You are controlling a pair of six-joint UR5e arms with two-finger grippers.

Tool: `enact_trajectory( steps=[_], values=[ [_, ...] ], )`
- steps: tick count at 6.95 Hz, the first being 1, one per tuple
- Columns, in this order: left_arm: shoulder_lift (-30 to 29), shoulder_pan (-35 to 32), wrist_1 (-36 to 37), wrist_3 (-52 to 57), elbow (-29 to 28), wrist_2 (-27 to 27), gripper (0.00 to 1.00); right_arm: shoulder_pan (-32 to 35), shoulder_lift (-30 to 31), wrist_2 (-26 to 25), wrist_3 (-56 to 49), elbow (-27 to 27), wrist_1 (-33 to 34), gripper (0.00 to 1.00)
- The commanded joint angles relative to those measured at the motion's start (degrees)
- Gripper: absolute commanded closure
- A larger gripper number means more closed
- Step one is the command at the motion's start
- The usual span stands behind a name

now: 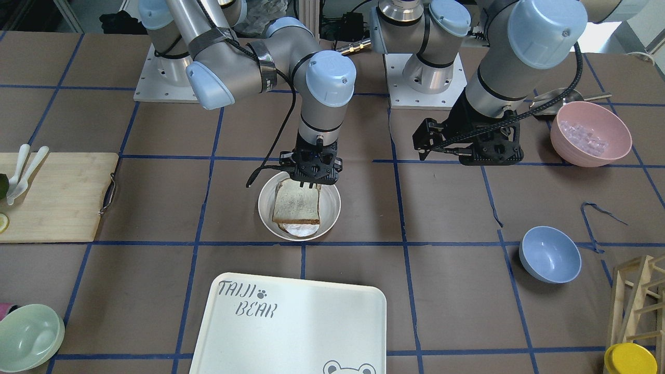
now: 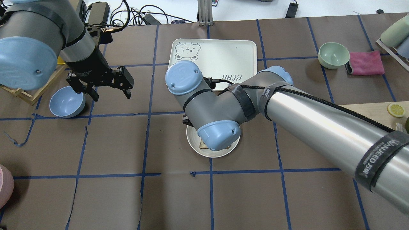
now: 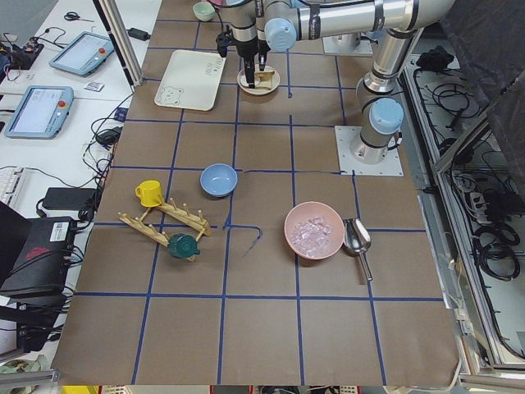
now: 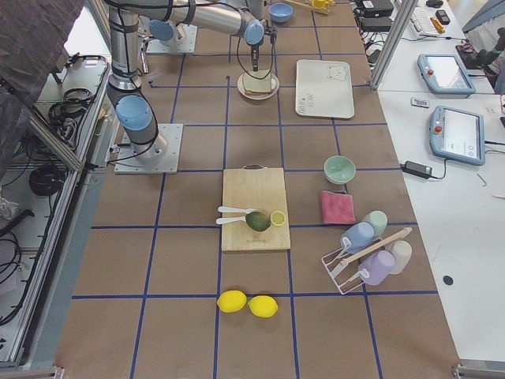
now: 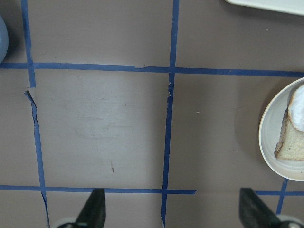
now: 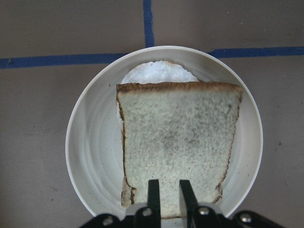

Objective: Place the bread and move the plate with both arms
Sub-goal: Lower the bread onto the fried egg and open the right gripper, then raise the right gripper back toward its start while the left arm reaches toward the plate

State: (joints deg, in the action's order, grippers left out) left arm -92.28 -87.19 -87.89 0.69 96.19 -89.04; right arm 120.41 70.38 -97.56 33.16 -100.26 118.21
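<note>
The bread point(image 6: 175, 137), a pale slice with a dark crust, lies on the round cream plate point(image 6: 90, 142) over a white round thing point(image 6: 152, 71). In the front view the bread point(image 1: 296, 205) sits mid-plate point(image 1: 332, 208). My right gripper point(image 6: 170, 190) stands over the plate's robot-side rim, its fingers nearly shut and empty, well above the bread; it also shows in the front view point(image 1: 306, 183). In the overhead view its wrist hides it and most of the plate point(image 2: 195, 147). My left gripper point(image 5: 173, 209) is open and empty above bare table beside the plate point(image 5: 270, 133); it also shows overhead point(image 2: 111, 92).
The "TAIJI BEAR" tray point(image 1: 311, 322) lies beyond the plate. A blue bowl point(image 1: 549, 254) and a pink bowl with ice point(image 1: 590, 132) flank the left arm. A cutting board point(image 1: 57, 197), a green bowl point(image 1: 28, 337) and a wooden rack point(image 1: 641, 296) sit at the edges.
</note>
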Motion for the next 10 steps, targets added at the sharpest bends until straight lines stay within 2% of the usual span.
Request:
enact_trajectory(
  steps=[1,3,4,6,8,10],
  values=[
    [-0.09,0.00,0.00,0.10,0.05,0.01,0.00,0.00,-0.06,0.08,-0.64,0.24,1.65,0.01],
    [-0.27,0.00,0.00,-0.16,0.13,-0.26,0.00,-3.06,0.81,4.64,-4.75,3.31,2.20,0.00],
    [-0.27,0.00,0.09,0.01,0.05,-0.26,0.00,-6.47,2.47,5.00,-7.82,4.63,0.11,0.00],
    [-0.62,0.00,1.14,-0.17,0.83,-0.43,0.00,-17.25,6.60,8.34,-21.49,10.49,-13.55,0.00],
    [-0.36,0.00,2.10,-1.04,1.98,-0.34,0.00,-25.11,9.50,8.26,-32.07,20.24,-32.34,0.00],
    [-2.01,-0.09,2.63,-1.39,3.46,0.18,0.00,-29.42,11.62,9.22,-35.79,20.37,-32.53,0.00]
  ],
)
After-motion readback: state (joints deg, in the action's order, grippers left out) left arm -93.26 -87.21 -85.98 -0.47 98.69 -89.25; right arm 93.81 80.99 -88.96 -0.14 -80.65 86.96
